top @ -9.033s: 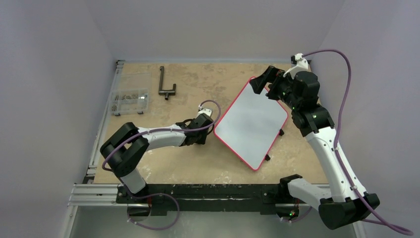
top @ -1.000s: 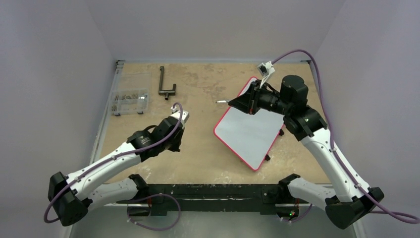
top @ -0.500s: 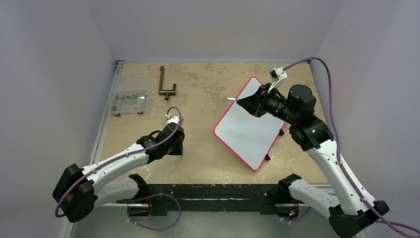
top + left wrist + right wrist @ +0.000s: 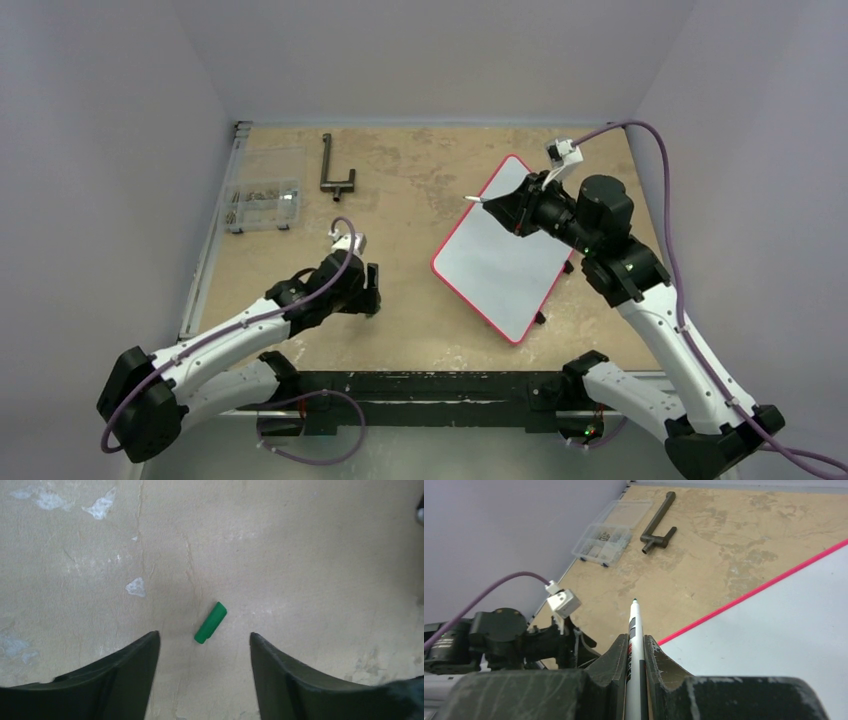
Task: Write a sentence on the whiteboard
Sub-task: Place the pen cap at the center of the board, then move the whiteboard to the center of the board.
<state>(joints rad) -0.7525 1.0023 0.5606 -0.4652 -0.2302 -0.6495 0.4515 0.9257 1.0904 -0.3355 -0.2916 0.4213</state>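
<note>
The whiteboard [image 4: 505, 255], white with a thin red rim, lies tilted on the right of the table, and its face is blank; no sentence is in view. My right gripper [image 4: 503, 207] hovers over the board's far left edge, shut on a white marker [image 4: 634, 625] whose uncapped tip [image 4: 470, 199] points left. In the right wrist view the board [image 4: 774, 630] fills the lower right. My left gripper [image 4: 204, 636] is open, low over bare table left of the board. A small green cap [image 4: 210, 623] lies on the table just beyond its fingertips, touching neither.
A clear plastic box of small parts [image 4: 262, 205] sits at the far left edge. A dark metal T-handled tool [image 4: 335, 170] lies beside it at the back. The left arm [image 4: 499, 640] shows low in the right wrist view.
My left gripper has opened and let the green cap drop to the table while shifting slightly toward the near edge. The right gripper with the marker has drifted a little right.
</note>
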